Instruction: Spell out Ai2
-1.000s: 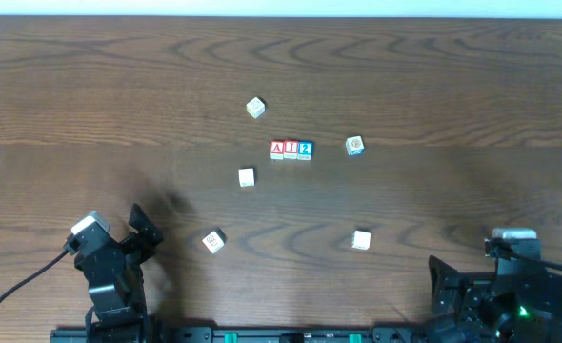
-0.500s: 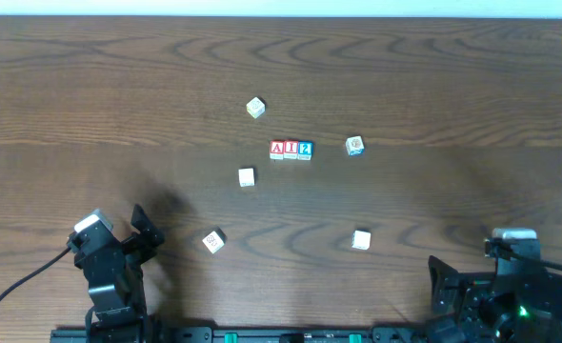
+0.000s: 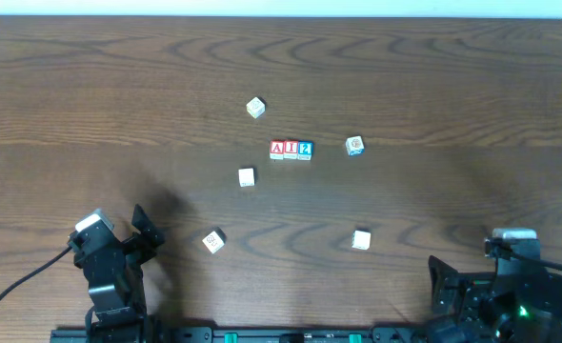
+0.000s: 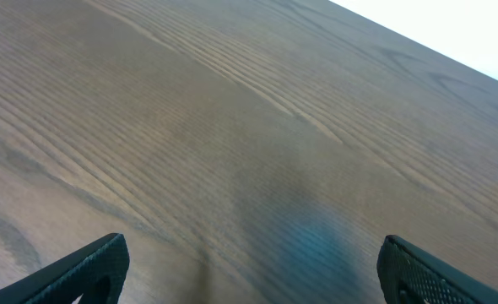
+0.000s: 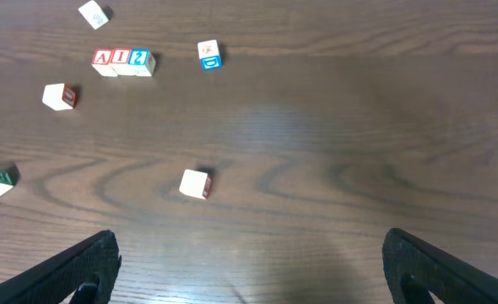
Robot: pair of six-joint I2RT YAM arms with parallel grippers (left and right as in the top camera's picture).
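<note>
Out near the middle of the dark wooden table [image 3: 452, 86] the three blocks sit in a tight row, touching side to side: the red A cube [image 3: 277, 150] on the left, the red I cube [image 3: 291, 150] in the centre and the blue 2 cube [image 3: 305, 150] on the right, so from overhead they read A, I, 2. Just to the right of the row, standing apart from it, is a marked cube [image 3: 354, 145] with an orange and blue face. Four pale cubes are scattered around: one [image 3: 254, 107] beyond the row, one [image 3: 247, 176] nearer and to its left, one [image 3: 360, 239] nearer and to its right, and one [image 3: 213, 240] close to the left arm, whose face markings are probably print but too small to read. Both arms sit at the near edge, well apart from the row. The left gripper [image 4: 253, 262] has its jaws spread wide over bare wood, holding nothing. The right gripper [image 5: 249, 253] is likewise wide apart and empty, its camera looking out at the row.
</note>
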